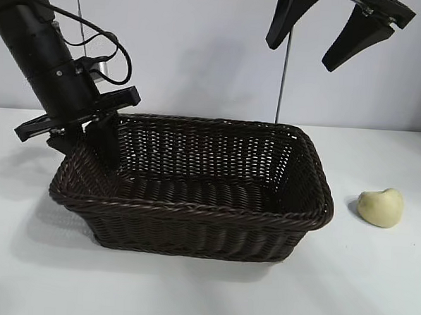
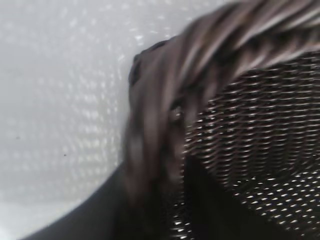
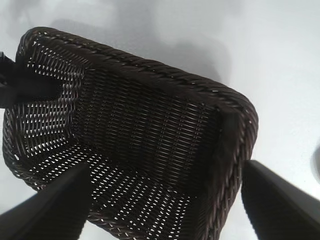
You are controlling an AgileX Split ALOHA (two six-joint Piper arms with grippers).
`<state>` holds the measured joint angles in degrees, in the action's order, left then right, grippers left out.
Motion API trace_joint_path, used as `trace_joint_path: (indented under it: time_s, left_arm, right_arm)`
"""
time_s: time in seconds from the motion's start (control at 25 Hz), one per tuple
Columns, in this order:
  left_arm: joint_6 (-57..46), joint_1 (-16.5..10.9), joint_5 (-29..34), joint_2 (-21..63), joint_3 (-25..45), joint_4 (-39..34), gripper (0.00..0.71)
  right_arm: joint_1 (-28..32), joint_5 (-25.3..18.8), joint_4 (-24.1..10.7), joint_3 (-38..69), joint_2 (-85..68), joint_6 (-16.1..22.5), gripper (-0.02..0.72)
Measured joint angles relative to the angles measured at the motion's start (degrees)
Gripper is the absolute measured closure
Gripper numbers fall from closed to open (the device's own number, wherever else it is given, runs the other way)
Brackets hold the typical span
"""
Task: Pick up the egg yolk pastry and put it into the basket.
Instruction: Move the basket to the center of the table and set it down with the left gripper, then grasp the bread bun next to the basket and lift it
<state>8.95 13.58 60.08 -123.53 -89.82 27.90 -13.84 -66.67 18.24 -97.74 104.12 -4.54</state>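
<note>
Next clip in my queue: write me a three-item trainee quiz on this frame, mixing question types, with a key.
1. True or false: the egg yolk pastry already lies inside the basket.
2. Multiple choice: where is the left pincer? A) raised well above the table B) down at the basket's left end, at its rim C) resting on the pastry
3. Fill in: the right pincer hangs high above the basket with its fingers ____.

Key
1. False; it sits on the white table, apart from the basket's right end.
2. B
3. open; it holds nothing.
</note>
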Motion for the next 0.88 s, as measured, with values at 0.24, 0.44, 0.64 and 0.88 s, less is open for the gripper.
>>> trace_joint_path:
  time_s: [0.24, 0.44, 0.64, 0.88]
  left_arm:
    - [0.0, 0.0, 0.7, 2.6, 0.0, -1.1, 0.196]
    - [-0.3, 0.0, 2.2, 8.8, 0.0, -3.5, 0.191]
    - [-0.3, 0.0, 4.4, 16.8, 0.0, -3.3, 0.191]
    - [-0.4, 0.0, 4.6, 23.6, 0.0, 0.3, 0.191]
  right_arm:
    - [0.0, 0.0, 0.0, 0.0, 0.0, 0.0, 0.113]
    - [0.0, 0.1, 0.0, 0.0, 0.0, 0.0, 0.113]
    - [0.0, 0.1, 0.0, 0.0, 0.0, 0.0, 0.113]
    - [0.0, 0.1, 0.0, 0.0, 0.0, 0.0, 0.113]
